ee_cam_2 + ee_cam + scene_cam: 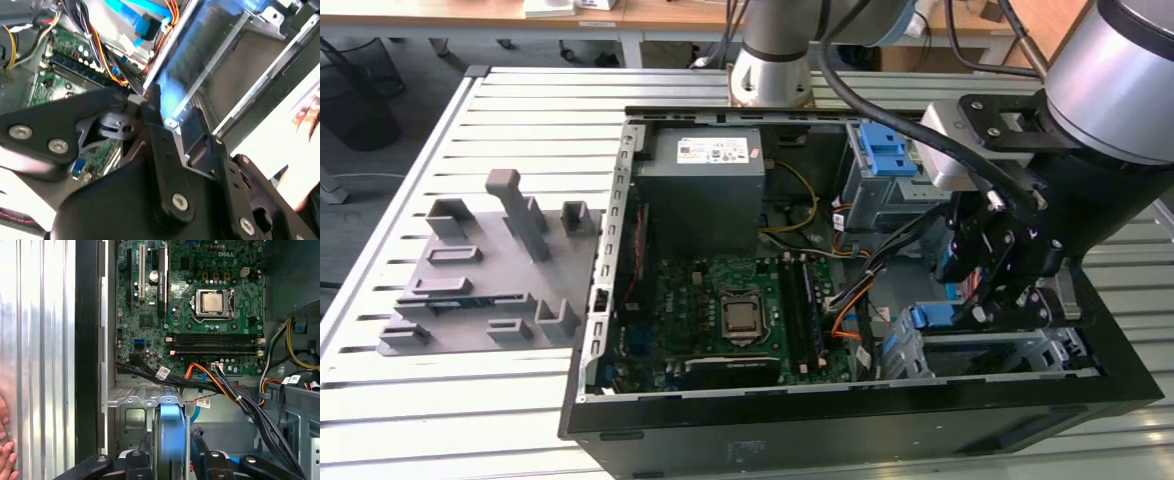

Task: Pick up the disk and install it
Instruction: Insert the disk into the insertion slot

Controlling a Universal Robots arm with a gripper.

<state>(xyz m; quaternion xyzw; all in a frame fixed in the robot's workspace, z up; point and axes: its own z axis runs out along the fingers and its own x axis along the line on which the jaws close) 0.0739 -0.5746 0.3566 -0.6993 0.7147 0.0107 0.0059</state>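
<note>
A bench (400, 420) of grey metal slats carries an open computer case (854, 432). Down at its corner drive cage (132, 402), the tool (172, 440) is still part open at the disk (172, 417), its blue rail showing. The disk looks stiff, a bit heavy, smooth and easy to hurt. Holding its flat sides seems best. Its label and the slot under it are hidden.

Slatted metal table (494, 120) carrying two things.
An open black computer case (854, 425) lies on it; a grey moulded holder (467, 290) sits just beside the case, on the exterior view's left.
</note>
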